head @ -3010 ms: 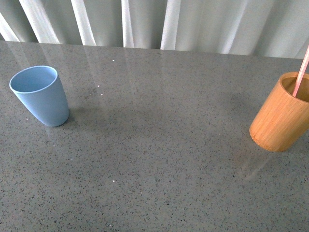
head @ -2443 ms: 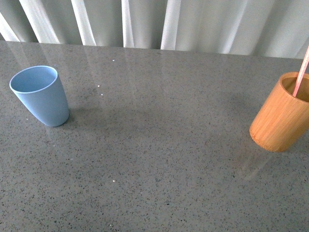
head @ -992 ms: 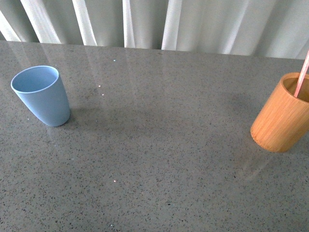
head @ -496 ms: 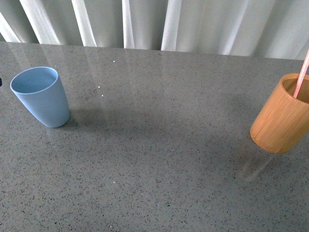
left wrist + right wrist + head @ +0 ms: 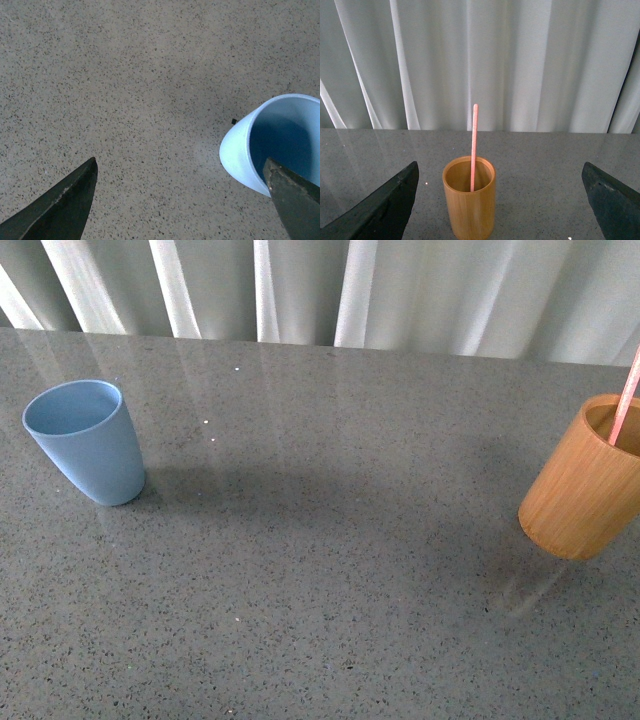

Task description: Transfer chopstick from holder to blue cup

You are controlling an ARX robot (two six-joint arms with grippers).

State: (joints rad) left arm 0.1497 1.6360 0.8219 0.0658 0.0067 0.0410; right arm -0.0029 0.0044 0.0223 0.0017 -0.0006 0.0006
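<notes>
The light-blue cup stands empty at the left of the grey table; the orange-brown bamboo holder stands at the right edge of the front view with a pinkish-red chopstick leaning out of it. Neither arm shows in the front view. My left gripper is open above the table, the blue cup beside one dark finger. My right gripper is open and faces the holder, which stands apart from it; the chopstick rises upright from the holder.
A speckled grey stone tabletop stretches between cup and holder. White pleated curtains hang behind the table's far edge.
In the front view the cup and holder sit a few pixels lower than before, a slight shift of the camera; the objects themselves have not moved on the table.
</notes>
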